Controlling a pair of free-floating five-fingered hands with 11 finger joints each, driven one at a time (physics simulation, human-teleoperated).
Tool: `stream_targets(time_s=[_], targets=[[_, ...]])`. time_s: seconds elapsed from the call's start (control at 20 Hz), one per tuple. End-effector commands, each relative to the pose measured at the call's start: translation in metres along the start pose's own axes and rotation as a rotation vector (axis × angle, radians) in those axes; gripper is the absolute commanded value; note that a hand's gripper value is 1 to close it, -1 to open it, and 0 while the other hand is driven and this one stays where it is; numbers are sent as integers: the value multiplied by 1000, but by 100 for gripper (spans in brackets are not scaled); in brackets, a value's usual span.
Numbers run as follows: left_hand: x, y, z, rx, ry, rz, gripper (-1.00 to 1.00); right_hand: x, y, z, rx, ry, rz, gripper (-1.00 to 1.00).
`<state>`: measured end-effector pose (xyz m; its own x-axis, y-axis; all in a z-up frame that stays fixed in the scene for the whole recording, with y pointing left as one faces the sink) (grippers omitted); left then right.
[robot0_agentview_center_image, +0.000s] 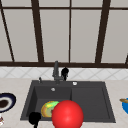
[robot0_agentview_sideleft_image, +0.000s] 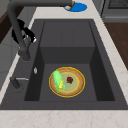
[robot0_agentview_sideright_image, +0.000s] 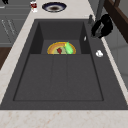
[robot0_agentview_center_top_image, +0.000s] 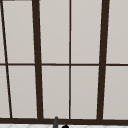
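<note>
While the right hand (robot0_agentview_center_image: 65, 72) curls at the faucet (robot0_agentview_center_image: 55, 71), the left hand (robot0_agentview_center_image: 34, 118) hangs near the plate (robot0_agentview_center_image: 48, 109), grip unclear.

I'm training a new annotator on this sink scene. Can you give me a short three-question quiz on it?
1. True or false: the yellow-rimmed plate lies on the counter beside the sink.
2. What is the right hand next to? A) the blue bowl B) the faucet C) the yellow-rimmed plate
3. What colour is the long item lying on the plate?

Key:
1. False. It lies at the bottom of the sink's deep basin.
2. B
3. Green
</note>
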<state>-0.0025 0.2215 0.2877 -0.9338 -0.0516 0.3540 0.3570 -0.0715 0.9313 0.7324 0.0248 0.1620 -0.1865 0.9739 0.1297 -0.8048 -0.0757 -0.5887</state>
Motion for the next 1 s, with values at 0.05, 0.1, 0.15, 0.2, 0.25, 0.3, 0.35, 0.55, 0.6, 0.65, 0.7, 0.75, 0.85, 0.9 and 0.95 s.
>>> stream_targets(time_s=[0.05,0.1,0.15,0.2,0.25,0.3,0.35,0.55,0.6,0.65,0.7,0.75,0.85,0.9,0.95], targets=[[0,0,0,0,0,0,0,-11,6,-3,-6,-27,-16,100],[0,0,0,0,0,0,0,-12,8,-2,-13,-39,-21,100],[0,0,0,0,0,0,0,-12,9,-1,-18,-48,-25,100],[0,0,0,0,0,0,0,-13,10,0,-25,-54,-32,100],[0,0,0,0,0,0,0,-19,13,1,-41,-63,-41,100],[0,0,0,0,0,0,0,-24,15,-1,-72,-78,-45,100],[0,0,0,0,0,0,0,-29,16,-3,-109,-92,-51,100],[0,0,0,0,0,0,0,-39,21,-5,-127,-169,-119,100],[0,0,0,0,0,0,0,-41,22,-3,-121,-186,-140,100],[0,0,0,0,0,0,0,-43,23,-3,-119,-200,-162,100],[0,0,0,0,0,0,0,-44,24,-3,-117,-211,-178,100],[0,0,0,0,0,0,0,-46,25,-3,-113,-221,-193,100],[0,0,0,0,0,0,0,-46,25,-3,-105,-232,-209,100],[0,0,0,0,0,0,0,-46,25,-3,-103,-236,-212,100],[0,0,0,0,0,0,0,-46,25,-3,-104,-237,-214,100]])
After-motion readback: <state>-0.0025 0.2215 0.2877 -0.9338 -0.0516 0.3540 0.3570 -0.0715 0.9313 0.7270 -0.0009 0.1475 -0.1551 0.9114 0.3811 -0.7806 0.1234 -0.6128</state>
